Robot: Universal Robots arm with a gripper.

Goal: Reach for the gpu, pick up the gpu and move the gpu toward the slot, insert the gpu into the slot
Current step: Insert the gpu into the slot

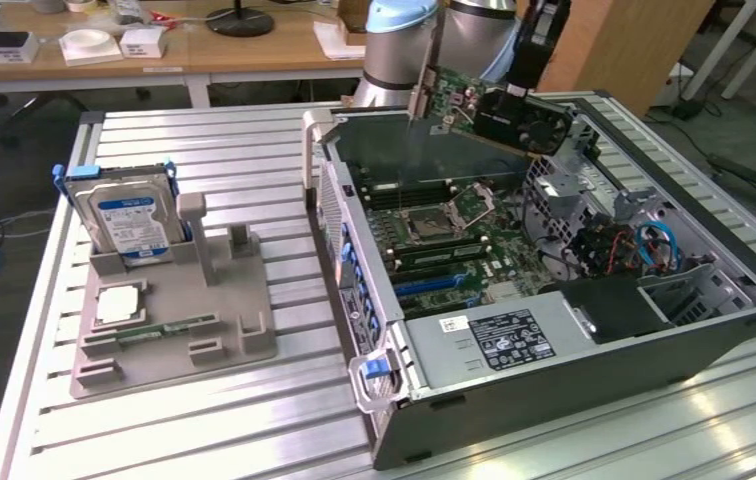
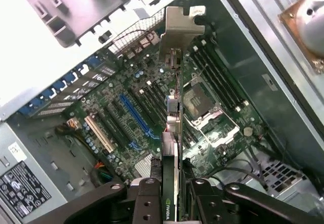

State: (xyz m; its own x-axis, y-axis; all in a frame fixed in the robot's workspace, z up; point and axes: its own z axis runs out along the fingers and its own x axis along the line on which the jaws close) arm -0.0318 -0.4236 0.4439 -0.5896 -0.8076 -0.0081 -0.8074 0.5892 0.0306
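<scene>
Misalignment is my worry here. Claw (image 2: 174, 201) is clenched on the gpu (image 1: 478, 105), gripping it by the black cooler. The card hangs in the air over the open case (image 1: 552, 390), above the motherboard (image 1: 465, 245) and clear of it. In the wrist view the card runs edge-on past the CPU socket (image 2: 197, 102), while the long blue slot (image 2: 134, 115) sits off to one side, so the edge connector isn't lined up over it. Risks as I see them: card coming down skewed and scraping board components, silver bracket (image 2: 179, 27) catching the case's rear wall, or the card pivoting in that narrow grip once it's pushed.
</scene>
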